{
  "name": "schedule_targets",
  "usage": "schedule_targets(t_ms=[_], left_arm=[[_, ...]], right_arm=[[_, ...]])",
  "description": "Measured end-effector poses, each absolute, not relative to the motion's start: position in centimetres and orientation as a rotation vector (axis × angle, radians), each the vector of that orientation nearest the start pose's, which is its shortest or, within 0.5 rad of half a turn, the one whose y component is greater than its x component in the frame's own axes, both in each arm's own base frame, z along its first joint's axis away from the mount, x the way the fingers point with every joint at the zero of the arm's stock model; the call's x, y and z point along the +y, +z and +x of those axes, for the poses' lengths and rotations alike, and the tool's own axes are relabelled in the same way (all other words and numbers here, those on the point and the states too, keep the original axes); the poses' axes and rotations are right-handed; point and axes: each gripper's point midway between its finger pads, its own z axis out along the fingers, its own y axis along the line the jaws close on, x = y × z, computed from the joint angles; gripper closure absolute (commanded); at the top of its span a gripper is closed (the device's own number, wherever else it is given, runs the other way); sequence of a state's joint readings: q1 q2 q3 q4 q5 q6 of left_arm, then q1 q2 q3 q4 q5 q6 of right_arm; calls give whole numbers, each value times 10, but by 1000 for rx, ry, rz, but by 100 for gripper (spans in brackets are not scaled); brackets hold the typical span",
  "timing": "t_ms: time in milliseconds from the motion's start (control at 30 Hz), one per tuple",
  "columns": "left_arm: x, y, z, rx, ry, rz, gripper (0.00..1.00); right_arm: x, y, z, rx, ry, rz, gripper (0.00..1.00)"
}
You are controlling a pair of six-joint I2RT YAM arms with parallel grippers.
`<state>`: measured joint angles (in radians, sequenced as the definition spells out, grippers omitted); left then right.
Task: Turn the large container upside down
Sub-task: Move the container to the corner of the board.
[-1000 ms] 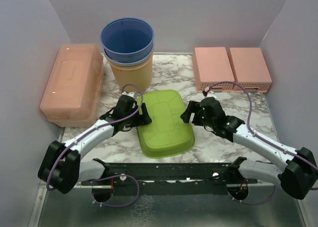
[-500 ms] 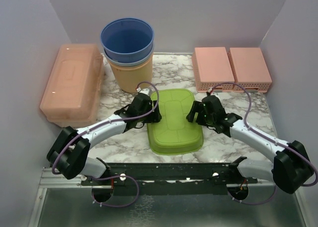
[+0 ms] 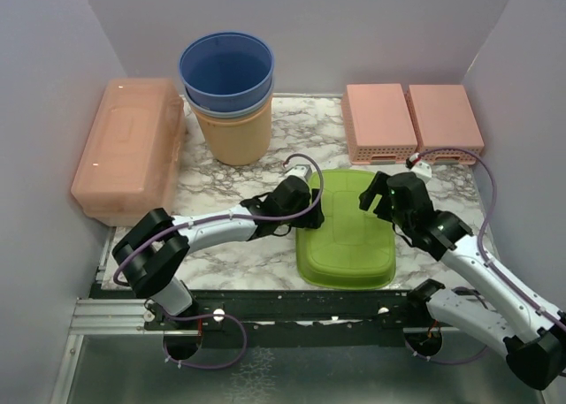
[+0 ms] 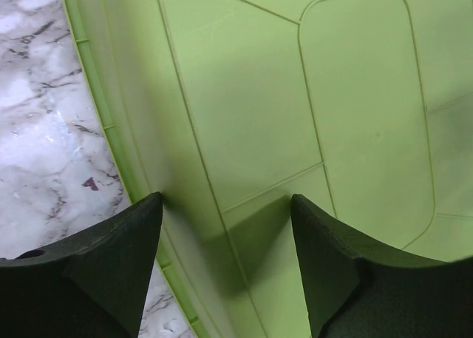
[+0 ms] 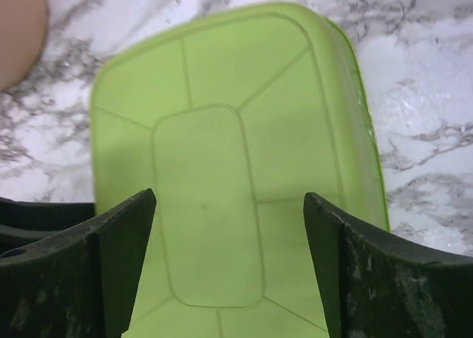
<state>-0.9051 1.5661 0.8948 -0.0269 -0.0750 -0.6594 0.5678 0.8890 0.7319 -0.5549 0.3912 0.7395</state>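
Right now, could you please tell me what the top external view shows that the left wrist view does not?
Only the top external view shows the stacked buckets, the peach lidded box, two pink boxes and the right gripper, open over the right side of the green container. Only the left wrist view shows, close up, the left gripper open astride the container's long edge, and a small dark speck on the marble table. Both show the container, panelled face up, on that table.
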Motion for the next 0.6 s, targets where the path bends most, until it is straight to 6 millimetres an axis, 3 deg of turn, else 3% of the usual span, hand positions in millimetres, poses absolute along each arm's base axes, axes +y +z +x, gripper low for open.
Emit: schedule_targets(t_ms=[133, 267, 367, 500, 600], left_arm=[[-342, 85, 243, 2370, -721, 219, 17], [-322, 92, 239, 2354, -682, 164, 11], [-298, 115, 236, 2291, -654, 113, 7], [-252, 166, 248, 2157, -620, -44, 2], [-213, 179, 260, 2110, -555, -161, 1]], right_arm=[[113, 186, 253, 2127, 320, 362, 5], [127, 189, 249, 2147, 404, 298, 1], [143, 178, 245, 2221, 461, 244, 1], [169, 161, 247, 2342, 488, 172, 1], [195, 149, 238, 2419, 441, 70, 1]])
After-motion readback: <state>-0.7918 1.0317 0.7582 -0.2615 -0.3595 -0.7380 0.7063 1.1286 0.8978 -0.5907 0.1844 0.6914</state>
